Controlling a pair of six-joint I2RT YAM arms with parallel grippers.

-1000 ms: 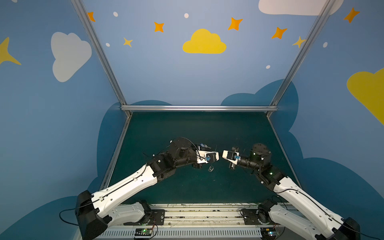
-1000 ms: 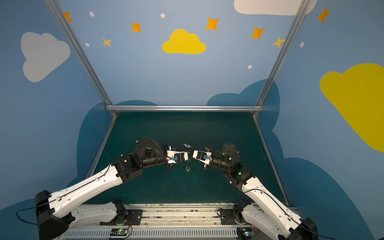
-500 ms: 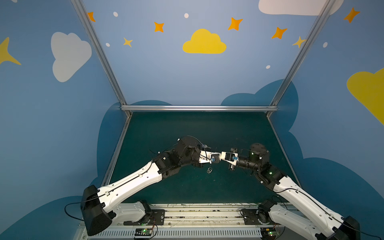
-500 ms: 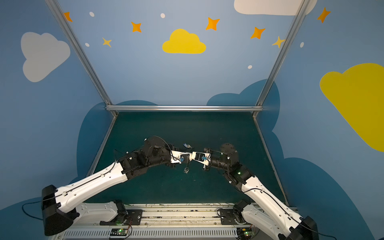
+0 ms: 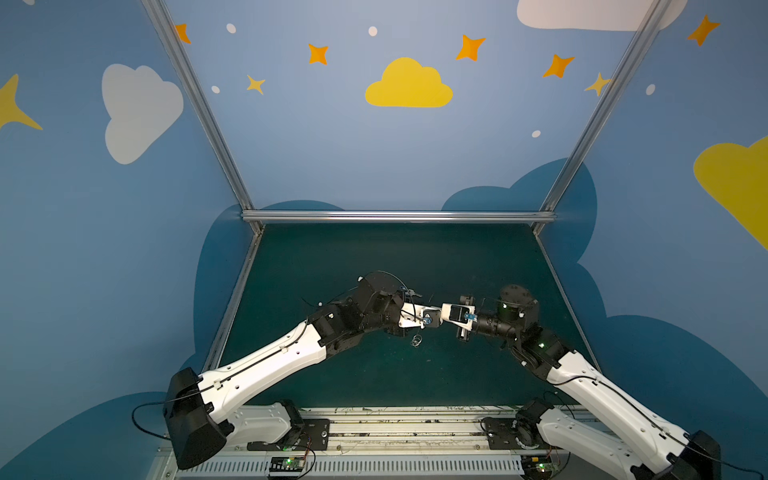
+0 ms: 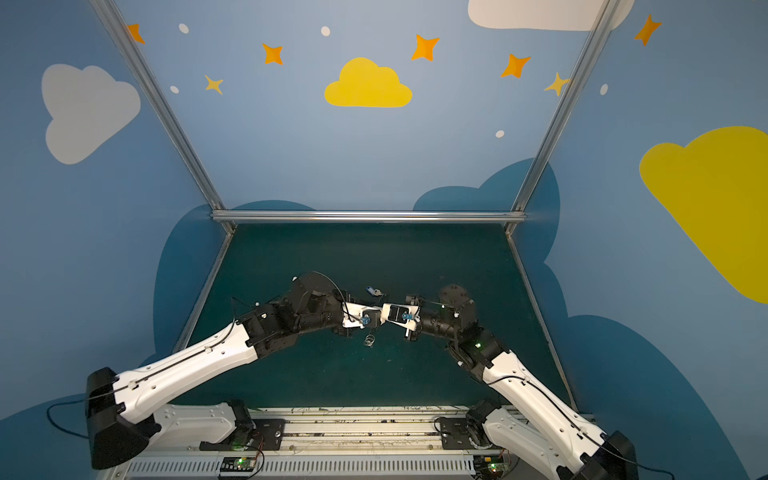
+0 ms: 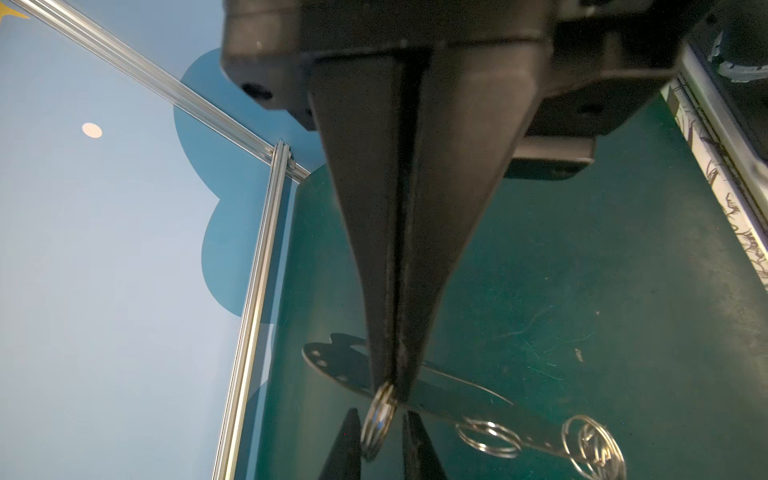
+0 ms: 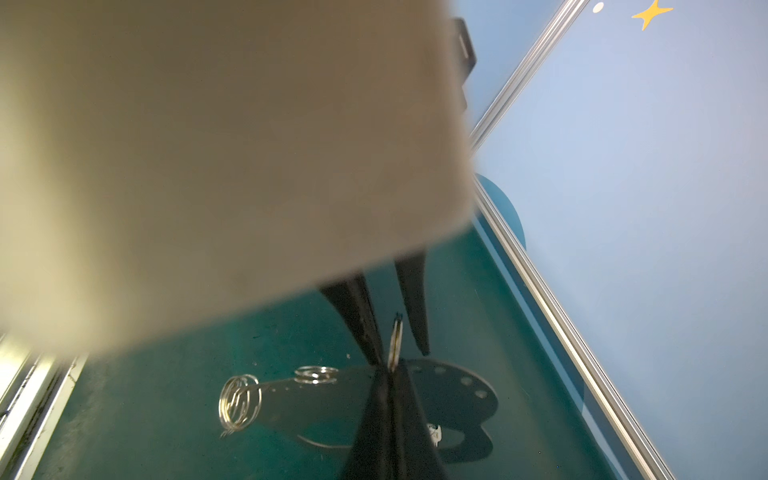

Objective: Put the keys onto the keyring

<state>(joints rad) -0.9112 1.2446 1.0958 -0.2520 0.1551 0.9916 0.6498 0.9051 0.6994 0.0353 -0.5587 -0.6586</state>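
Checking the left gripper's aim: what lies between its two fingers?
A split ring of the keyring, pinched by the shut right gripper, stands between the fingers of the left gripper; both wrist views show it.

Far half of worktop [image 5: 395, 257] free. Centre blocked: left gripper [image 7: 381, 415] and right gripper [image 8: 386, 378] meet over the keyring [image 7: 336, 368]; 1 key [image 6: 374, 291] apparently lies just behind them.

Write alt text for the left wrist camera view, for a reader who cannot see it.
The shut right gripper pinches a silver split ring at the edge of the flat grey keyring. The left gripper stands open, one black fingertip on either side of that ring, over the green mat; further rings sit along the plate's edge.
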